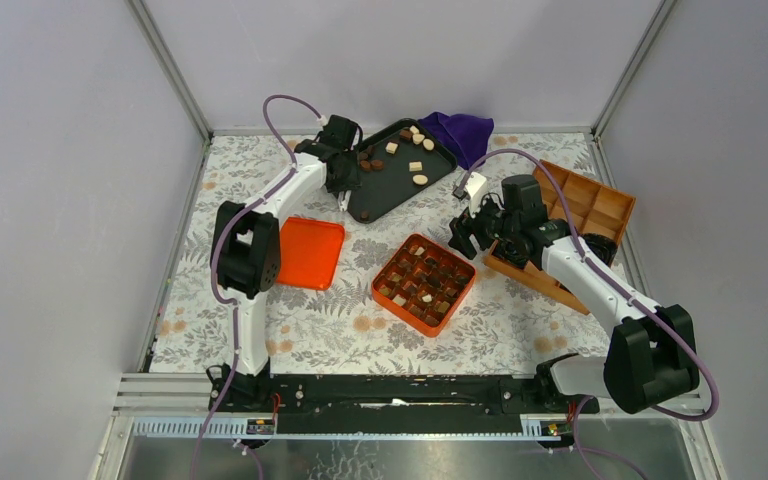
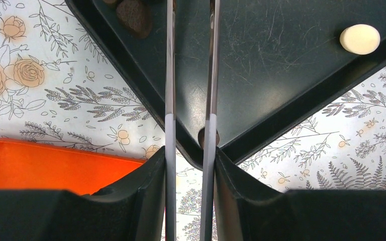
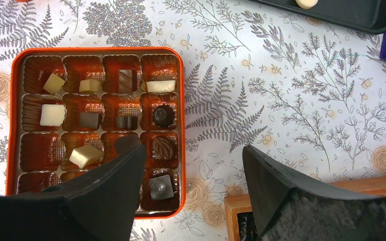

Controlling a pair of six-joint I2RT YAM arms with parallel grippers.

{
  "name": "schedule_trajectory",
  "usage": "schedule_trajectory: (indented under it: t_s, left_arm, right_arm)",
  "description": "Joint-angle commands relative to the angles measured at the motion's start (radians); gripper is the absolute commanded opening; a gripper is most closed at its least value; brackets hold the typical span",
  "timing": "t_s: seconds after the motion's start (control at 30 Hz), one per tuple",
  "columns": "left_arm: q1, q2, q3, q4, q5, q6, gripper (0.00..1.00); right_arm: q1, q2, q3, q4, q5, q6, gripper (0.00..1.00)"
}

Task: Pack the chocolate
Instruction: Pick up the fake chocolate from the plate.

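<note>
Chocolate pieces [image 1: 415, 167] lie loose on the black tray [image 1: 390, 190]; others fill the orange box [image 3: 95, 50]. Left pincer [image 1: 344, 198] hangs over the tray corner, blades narrowly apart, nothing between, possibly lining up a brown piece [image 2: 208, 136]. Right pincer [image 3: 193, 150] gapes empty beside the box.

The overhead camera sits above and behind my two bases, tilted down over the whole worktop [image 1: 520, 330] and far enough off that both arms fit in. The camera on my left wrist rides close, looking along my left claw [image 2: 191, 50] onto one corner of the black tray [image 2: 281, 75], with the orange lid [image 2: 55, 165] at lower left. My right wrist camera hangs higher, facing down past my right claw [image 3: 193, 150] at the orange box [image 3: 95, 50], with a wooden crate [image 3: 362, 183] at the bottom edge. The overhead view shares tray, lid, box and crate with the wrists — the two wrist views share only the tray, whose edge crosses the right one's top corner.
</note>
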Motion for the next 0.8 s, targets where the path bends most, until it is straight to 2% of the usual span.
schedule_trajectory:
  t_s: [0.0, 0.43, 0.57, 0.63, 0.7, 0.77]
  left_arm:
    - [0.008, -0.006, 0.02, -0.006, -0.012, -0.002, 0.41]
    - [0.005, 0.047, 0.043, -0.043, 0.006, 0.026, 0.4]
    - [0.005, 0.065, 0.07, -0.056, 0.013, 0.028, 0.37]
    - [0.005, 0.065, 0.075, -0.057, 0.014, 0.032, 0.28]
    - [0.006, 0.055, 0.076, -0.057, 0.024, 0.034, 0.12]
    - [0.004, 0.034, 0.074, -0.055, 0.04, 0.038, 0.01]
  right_arm:
    - [-0.001, -0.003, 0.008, 0.005, -0.026, -0.014, 0.78]
    - [0.0, 0.0, 0.01, 0.002, -0.031, -0.016, 0.77]
    - [0.0, 0.001, 0.01, 0.0, -0.033, -0.016, 0.78]
    - [0.001, 0.0, 0.01, 0.0, -0.034, -0.018, 0.77]
    - [0.002, 0.0, 0.01, 0.0, -0.033, -0.017, 0.78]
    - [0.002, 0.0, 0.01, -0.001, -0.034, -0.018, 0.78]
